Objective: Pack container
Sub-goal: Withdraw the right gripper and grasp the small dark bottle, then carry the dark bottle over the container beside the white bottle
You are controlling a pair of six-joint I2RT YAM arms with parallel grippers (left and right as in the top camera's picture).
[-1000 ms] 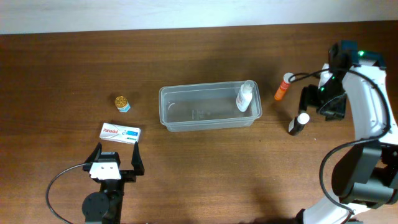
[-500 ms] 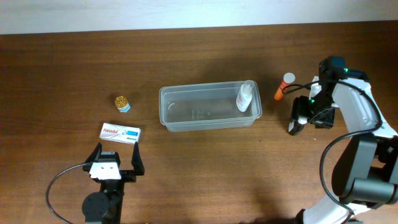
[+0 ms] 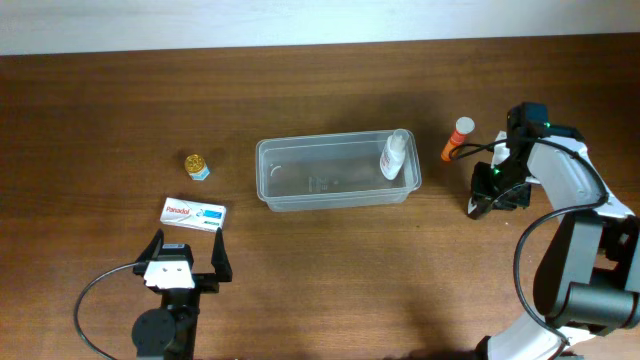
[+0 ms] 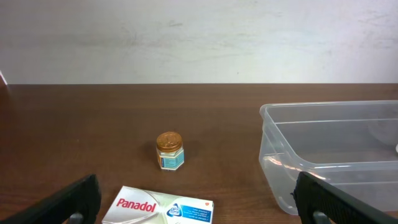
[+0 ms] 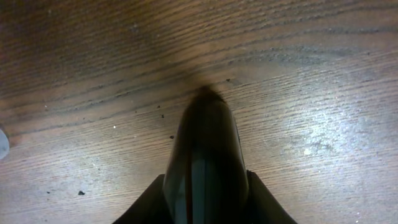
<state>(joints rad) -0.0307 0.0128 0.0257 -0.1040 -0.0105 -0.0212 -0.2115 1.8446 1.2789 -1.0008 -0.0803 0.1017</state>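
Container [image 3: 320, 197] sits mid-table with a white bottle [image 3: 395, 155] in its right end; likely light, stiff, slick plastic, best gripped by the rim; right gripper [image 3: 484, 199] closed around dark bottle [image 5: 205, 155], left gripper [image 3: 188, 245] wide open, empty.

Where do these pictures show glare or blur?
Right wrist view: the dark bottle is very near and out of focus, the wood grain behind it is sharp, and pale glare lies on the table at right. Left wrist view: the jar and medicine box are sharp, with small highlights on the container wall. Overhead view: even light, no strong glare.
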